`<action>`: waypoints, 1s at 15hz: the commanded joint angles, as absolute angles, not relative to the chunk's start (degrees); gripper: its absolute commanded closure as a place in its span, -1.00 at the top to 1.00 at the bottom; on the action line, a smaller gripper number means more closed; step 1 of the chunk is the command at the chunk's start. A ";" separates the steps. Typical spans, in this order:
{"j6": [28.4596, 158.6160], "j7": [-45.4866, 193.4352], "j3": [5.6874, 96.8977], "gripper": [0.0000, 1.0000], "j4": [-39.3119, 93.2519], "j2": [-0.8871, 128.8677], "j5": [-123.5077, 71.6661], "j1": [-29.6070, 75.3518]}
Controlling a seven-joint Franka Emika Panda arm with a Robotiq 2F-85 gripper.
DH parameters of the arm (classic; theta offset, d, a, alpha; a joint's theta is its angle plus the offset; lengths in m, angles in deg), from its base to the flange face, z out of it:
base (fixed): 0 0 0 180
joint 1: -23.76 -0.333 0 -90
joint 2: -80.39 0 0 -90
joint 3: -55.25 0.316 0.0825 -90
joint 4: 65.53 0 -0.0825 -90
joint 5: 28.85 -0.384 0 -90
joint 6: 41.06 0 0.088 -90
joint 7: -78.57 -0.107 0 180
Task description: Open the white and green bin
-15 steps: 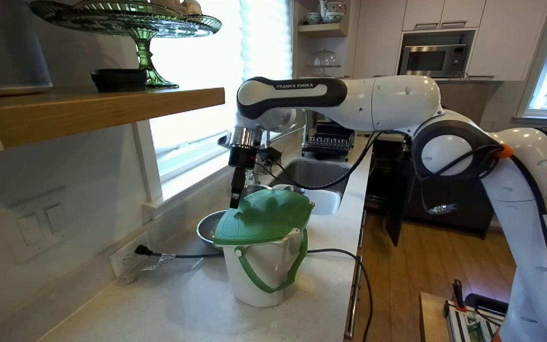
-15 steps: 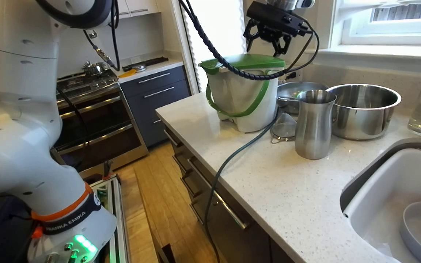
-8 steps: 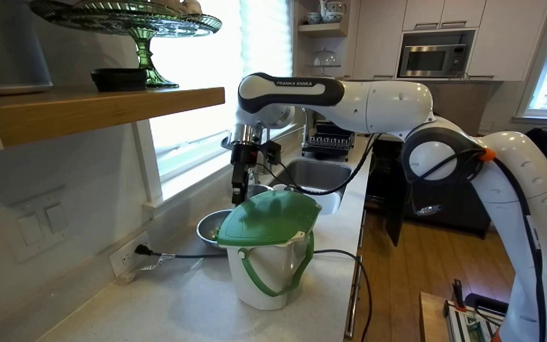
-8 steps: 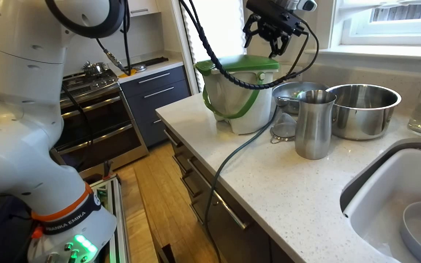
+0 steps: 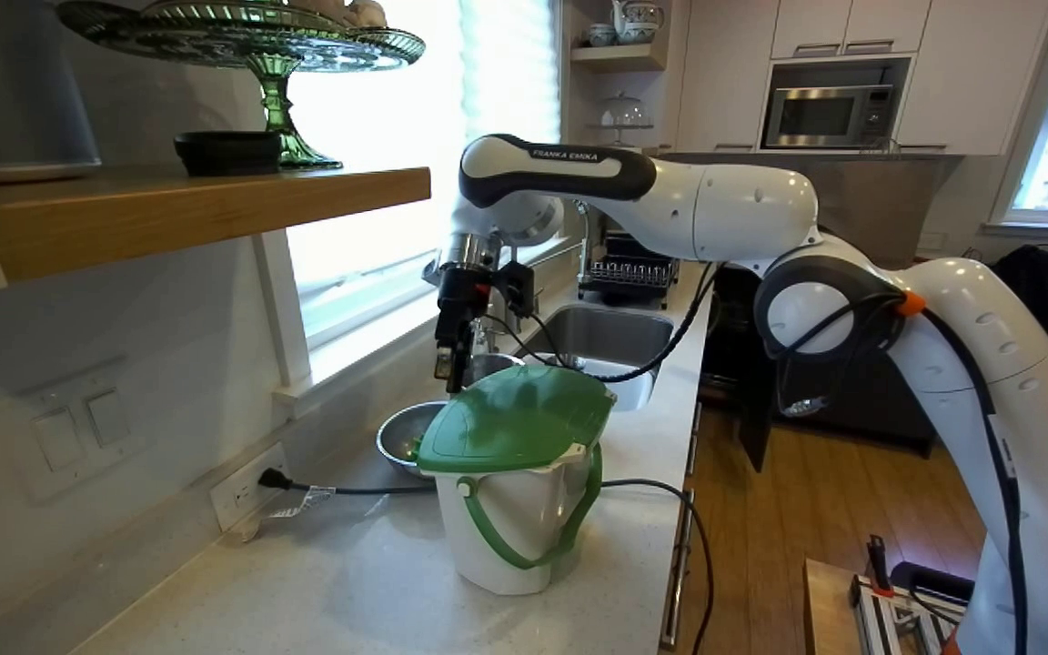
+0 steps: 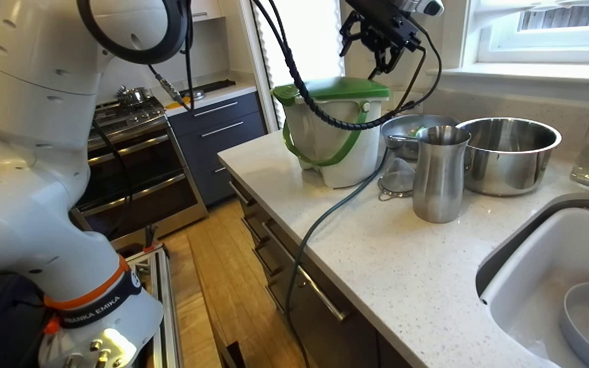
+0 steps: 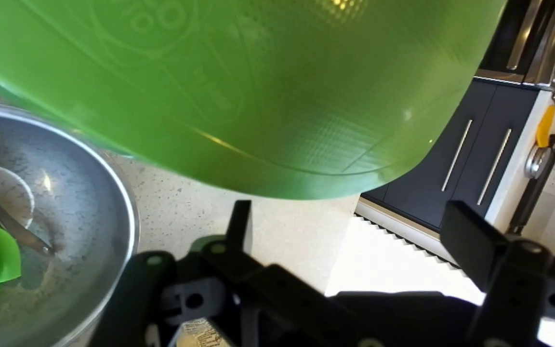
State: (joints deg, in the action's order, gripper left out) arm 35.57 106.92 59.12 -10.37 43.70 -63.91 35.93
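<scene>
The white and green bin stands upright on the counter, its white body also showing in an exterior view. Its green lid is down on the body in both exterior views, and the green loop handle hangs in front. In the wrist view the lid fills the top, its rounded edge just beyond the fingertips. My gripper is open with nothing between its fingers. In both exterior views the gripper is tilted at the lid's wall-side edge; contact cannot be told.
A metal bowl with green contents sits beside the bin. A steel cup, steel pot and small strainer stand close by. A cable crosses the counter. A wooden shelf hangs above, near the window.
The bin has shifted slightly toward the counter's front edge, mostly in the earlier half second. My gripper has stayed near the lid's wall-side edge and has tilted. It stays open.
</scene>
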 commanded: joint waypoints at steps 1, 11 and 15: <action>34.35 106.25 58.15 1.00 -14.37 41.50 -61.18 35.55; 30.74 108.56 58.52 1.00 -16.82 39.07 -54.16 34.44; 28.13 106.88 59.27 1.00 -17.97 37.68 -56.40 35.22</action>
State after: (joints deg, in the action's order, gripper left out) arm 31.66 108.37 58.58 -14.80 40.02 -55.12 34.58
